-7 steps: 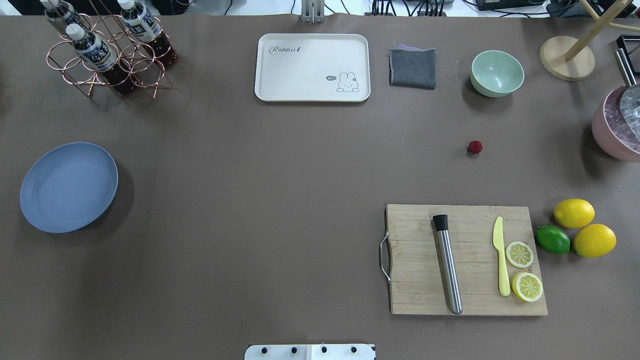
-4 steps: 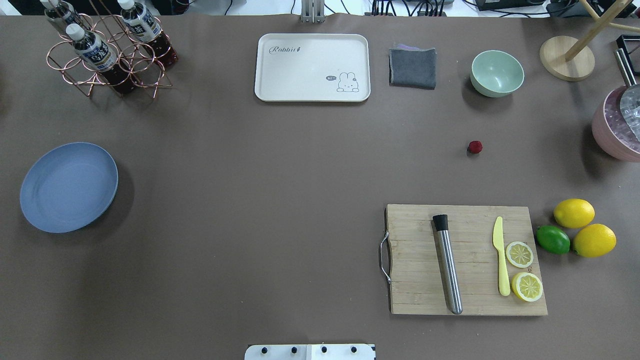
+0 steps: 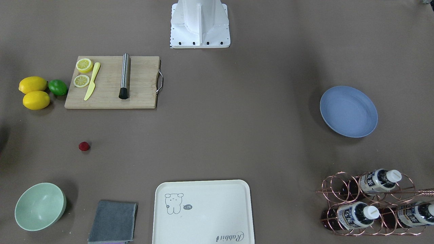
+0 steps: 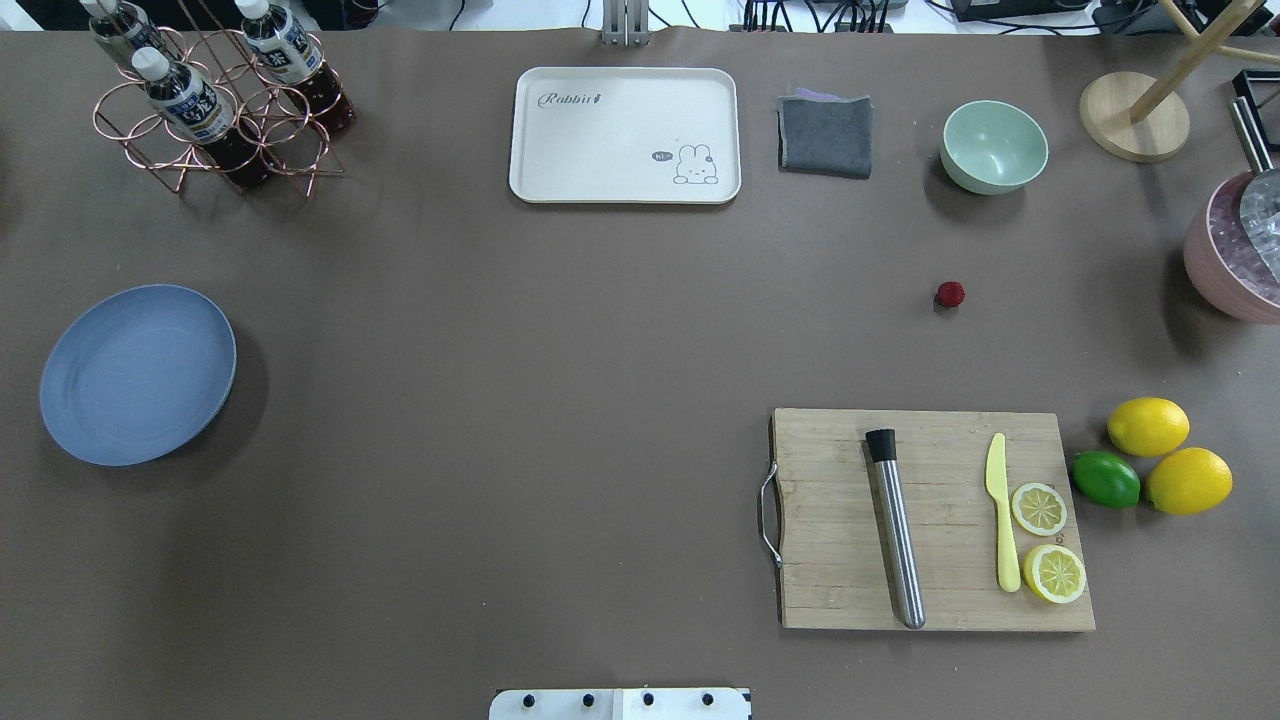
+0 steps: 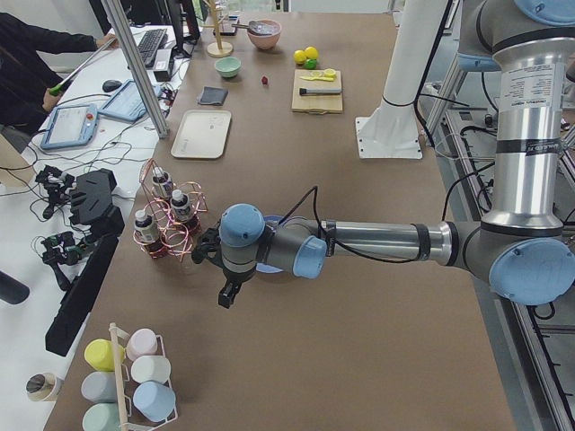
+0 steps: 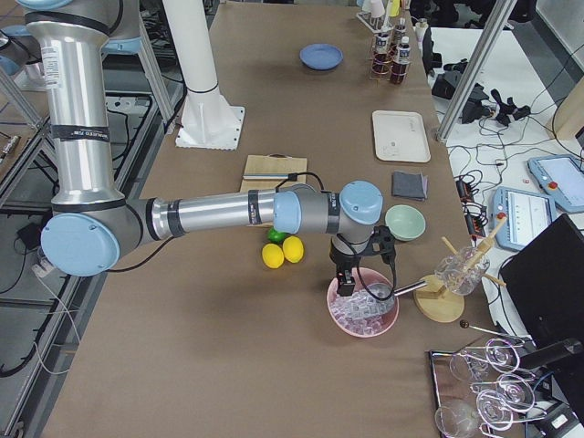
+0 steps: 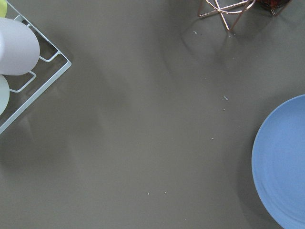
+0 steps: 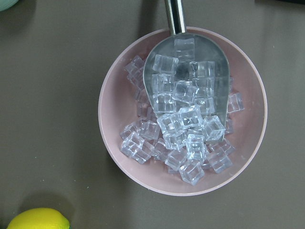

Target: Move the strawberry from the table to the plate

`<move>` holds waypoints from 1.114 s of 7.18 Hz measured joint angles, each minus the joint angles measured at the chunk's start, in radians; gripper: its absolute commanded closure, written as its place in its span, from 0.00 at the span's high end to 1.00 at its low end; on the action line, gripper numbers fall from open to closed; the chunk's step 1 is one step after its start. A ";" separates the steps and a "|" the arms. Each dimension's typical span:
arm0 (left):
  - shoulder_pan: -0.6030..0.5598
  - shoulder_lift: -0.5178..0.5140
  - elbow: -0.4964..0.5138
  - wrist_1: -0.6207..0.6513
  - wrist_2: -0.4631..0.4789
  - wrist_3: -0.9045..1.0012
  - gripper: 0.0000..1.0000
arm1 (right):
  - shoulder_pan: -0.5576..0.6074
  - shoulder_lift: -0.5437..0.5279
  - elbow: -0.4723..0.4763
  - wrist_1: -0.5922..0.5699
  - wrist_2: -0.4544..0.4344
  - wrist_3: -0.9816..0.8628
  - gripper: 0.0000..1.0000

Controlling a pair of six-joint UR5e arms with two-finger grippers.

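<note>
The strawberry [image 4: 950, 293] is a tiny dark-red berry lying alone on the brown table [image 4: 560, 400], between the mint bowl and the cutting board; it also shows in the front view [image 3: 84, 146]. Far to the left sits the blue-grey plate [image 4: 137, 374], with nothing in it [image 3: 348, 116]. Neither gripper shows in the overhead or front views. In the exterior left view my left gripper [image 5: 229, 294] hangs over the table just beside the plate [image 7: 283, 162]. In the exterior right view my right gripper [image 6: 347, 285] hovers above a pink bowl of ice. I cannot tell whether either is open or shut.
A cutting board [image 4: 935, 520] carries a metal muddler, a yellow knife and lemon halves; two lemons and a lime [image 4: 1106, 479] lie right of it. A mint bowl [image 4: 993, 146], grey cloth [image 4: 825, 135], cream tray [image 4: 625, 134], bottle rack [image 4: 215, 100] and pink ice bowl [image 8: 183, 112] line the far and right edges.
</note>
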 measured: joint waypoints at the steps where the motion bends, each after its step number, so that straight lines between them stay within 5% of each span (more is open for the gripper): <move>1: 0.000 0.000 0.000 0.001 0.000 0.000 0.99 | 0.000 -0.002 -0.003 0.016 0.002 0.000 1.00; 8: -0.002 0.027 0.008 -0.047 -0.007 0.000 0.99 | 0.000 -0.007 0.000 0.036 0.004 0.000 1.00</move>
